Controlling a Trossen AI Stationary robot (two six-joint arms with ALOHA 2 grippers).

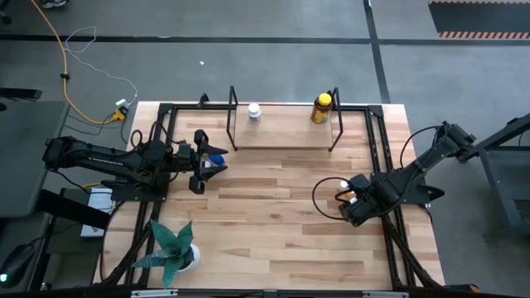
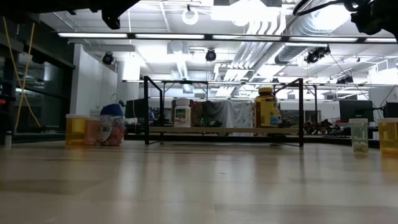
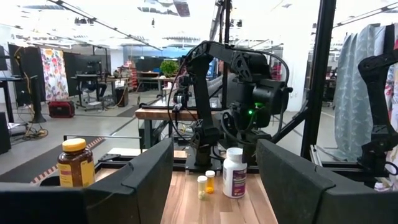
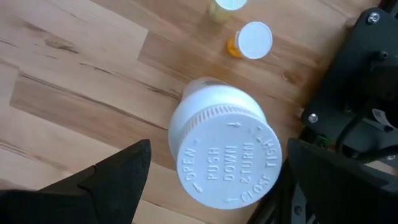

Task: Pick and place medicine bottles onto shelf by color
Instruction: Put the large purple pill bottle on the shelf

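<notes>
The shelf (image 1: 281, 132) stands at the table's far edge with a white bottle (image 1: 253, 111) and an amber yellow-capped bottle (image 1: 322, 108) upright on it. My right gripper (image 4: 217, 180) is open above a white bottle with a white cap (image 4: 227, 158), which stands on the table at the right; one finger is on each side of the cap. Two small vials (image 4: 252, 40) stand beside it. My left gripper (image 1: 211, 160) is open and empty at the table's left. A blue-capped bottle (image 2: 112, 124) and small yellow and orange vials (image 2: 78, 129) stand on the table by it.
A potted green plant (image 1: 172, 248) stands at the near left corner. A black cable loop (image 1: 325, 199) sticks out from my right arm's wrist above the table. The shelf's black legs (image 2: 147, 109) rise at its ends. The middle of the table (image 1: 273, 215) is bare wood.
</notes>
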